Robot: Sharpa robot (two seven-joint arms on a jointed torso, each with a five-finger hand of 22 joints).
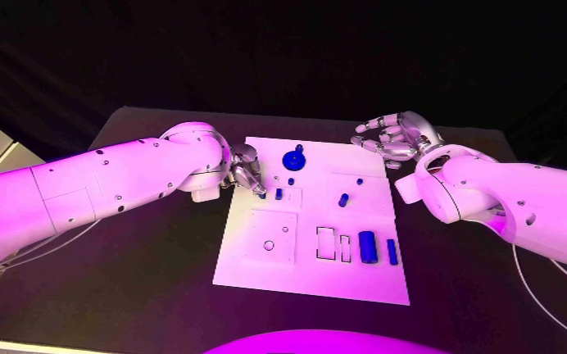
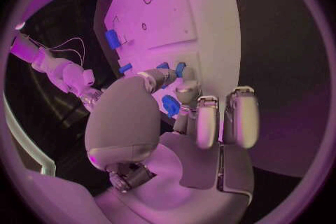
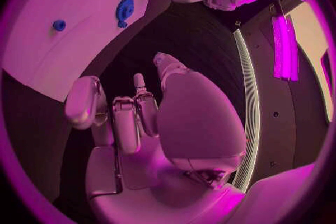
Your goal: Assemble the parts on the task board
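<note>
Board [image 1: 310, 276] in the middle of the black worktop [image 1: 142, 288], and we have both arms in over it. Left robot hand [image 1: 245, 172] sits at the board's left edge, toward the far end, fingers pointing down onto the plate. From the left wrist we see its fingers curled round a small blue part [image 2: 170, 105], so we call that one gripping the piece, up above the board's surface. Right robot hand [image 1: 393, 138] hovers off the far right corner of the board, over the dark worktop, fingers spread apart and holding nothing.

On the board itself we spot a round blue gear [image 1: 294, 158] at the far end in the middle, a small blue peg [image 1: 344, 200] to its near right, and a blue cylinder [image 1: 369, 245] lying at the near right with a thinner blue bar [image 1: 392, 251] just beside it. Outlined slots [image 1: 332, 243] sit left of the cylinder.
</note>
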